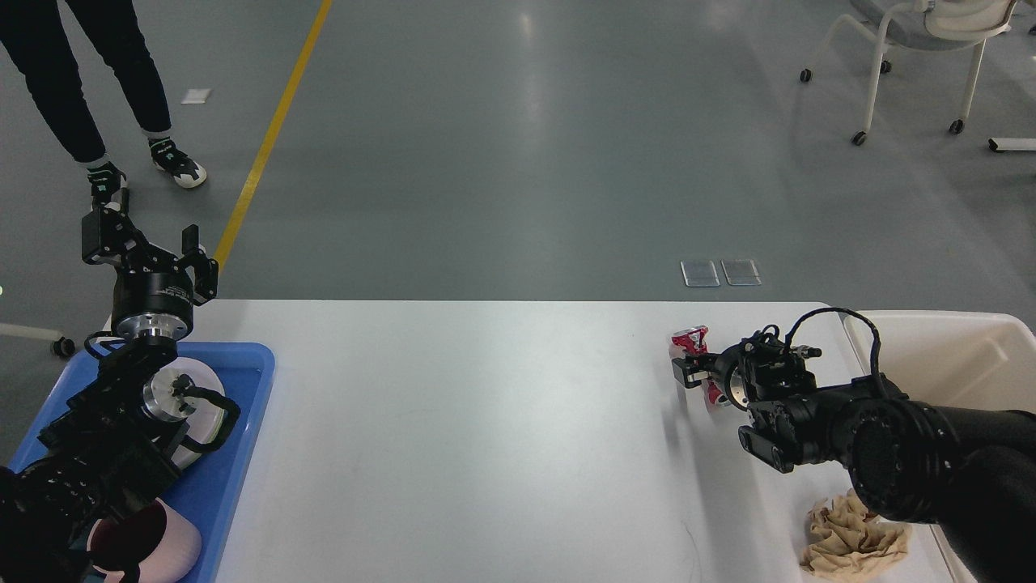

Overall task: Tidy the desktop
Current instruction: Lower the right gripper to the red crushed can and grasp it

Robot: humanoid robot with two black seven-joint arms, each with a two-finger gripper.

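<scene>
The desktop (486, 437) filled the lower half of the head view, white and mostly bare. At its left edge lay a blue tray (251, 380) holding a white bowl (206, 405) and a pink cup (174, 546). The left arm rose over the tray, its gripper (146, 243) raised above the table's far edge, fingers spread apart and holding nothing. The right arm reached in low from the right, elbow near a crumpled tan cloth (850, 538). Its gripper (688, 368) pointed left, closed around a small red item (692, 340) just over the tabletop. A cream bin (955, 356) stood at the right edge.
</scene>
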